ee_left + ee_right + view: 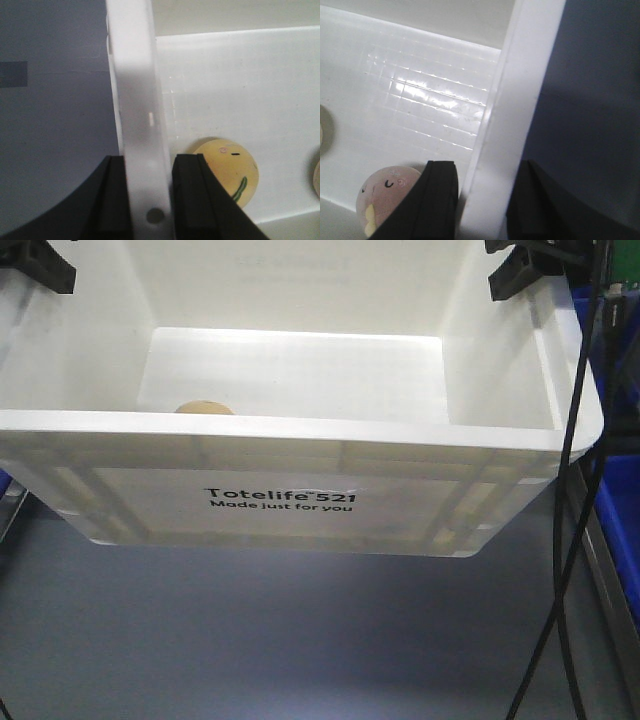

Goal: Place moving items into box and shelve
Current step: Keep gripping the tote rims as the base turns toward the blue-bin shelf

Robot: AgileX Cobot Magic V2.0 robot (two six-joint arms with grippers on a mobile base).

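Two toys in box (120,490)

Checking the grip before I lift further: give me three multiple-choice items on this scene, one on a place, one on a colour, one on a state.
1. Where is the yellow toy?
A) inside the box
B) on the grey floor
C) on a shelf

2. What colour is the box?
A) blue
B) white
C) black

3. How is the right tool?
A) open, clear of the box
B) shut on a toy
C) shut on the box wall

Key: 1 A, it lies on the box bottom near the left tool. 2 B, all its walls are white. 3 C, it clamps the wall; the pink toy lies free.
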